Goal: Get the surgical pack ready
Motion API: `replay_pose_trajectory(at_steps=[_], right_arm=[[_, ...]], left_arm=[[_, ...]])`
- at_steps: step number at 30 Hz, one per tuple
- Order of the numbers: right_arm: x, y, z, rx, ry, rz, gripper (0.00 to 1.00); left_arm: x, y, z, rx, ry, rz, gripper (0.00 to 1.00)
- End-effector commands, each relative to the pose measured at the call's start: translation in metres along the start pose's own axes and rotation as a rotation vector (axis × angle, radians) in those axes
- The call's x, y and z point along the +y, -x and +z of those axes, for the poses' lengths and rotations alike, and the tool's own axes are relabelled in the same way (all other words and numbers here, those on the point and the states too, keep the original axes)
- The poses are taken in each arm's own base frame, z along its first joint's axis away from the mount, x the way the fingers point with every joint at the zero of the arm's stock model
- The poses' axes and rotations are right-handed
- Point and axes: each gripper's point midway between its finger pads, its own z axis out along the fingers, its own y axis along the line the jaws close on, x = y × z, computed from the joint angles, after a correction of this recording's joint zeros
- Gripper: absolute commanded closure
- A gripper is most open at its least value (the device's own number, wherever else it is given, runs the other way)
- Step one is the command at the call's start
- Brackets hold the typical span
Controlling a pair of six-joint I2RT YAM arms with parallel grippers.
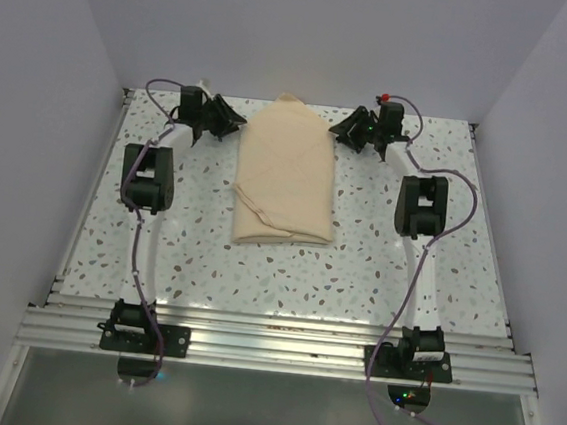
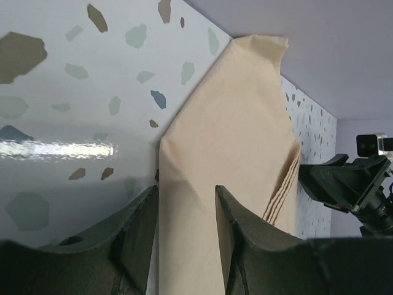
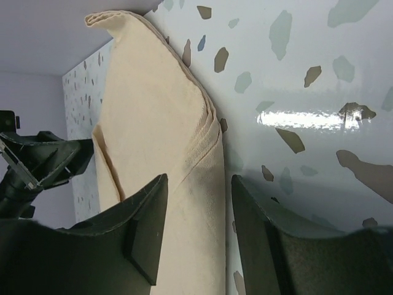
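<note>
The left tool (image 1: 224,118) has its jaws parted and grips nothing, just left of the far, tapered end of the surgical pack (image 1: 287,178). The right tool (image 1: 348,129) mirrors it on the right, also parted and empty. The folded pack lies mid-bench (image 1: 199,255), its long axis running near to far, and neither arm is nearer.

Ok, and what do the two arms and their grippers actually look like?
Both arms match: white links between chunky black joint housings, the left arm and right arm each on a black base plate. A purple cable runs along each. The left gripper and right gripper have dark, matte, wedge-shaped fingers. A small red part tops the right wrist.
</note>
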Motion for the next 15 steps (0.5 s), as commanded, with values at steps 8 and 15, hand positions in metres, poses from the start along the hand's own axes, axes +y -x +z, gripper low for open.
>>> replay_pose_trajectory(at_steps=[8, 15], right_arm=[[0.002, -0.012, 0.01, 0.052, -0.01, -0.099, 0.49], [-0.007, -0.024, 0.023, 0.065, -0.015, -0.086, 0.5]], left_arm=[[-0.003, -0.012, 0.01, 0.0, 0.006, 0.017, 0.53], [0.011, -0.016, 0.014, 0.015, 0.036, -0.005, 0.55]])
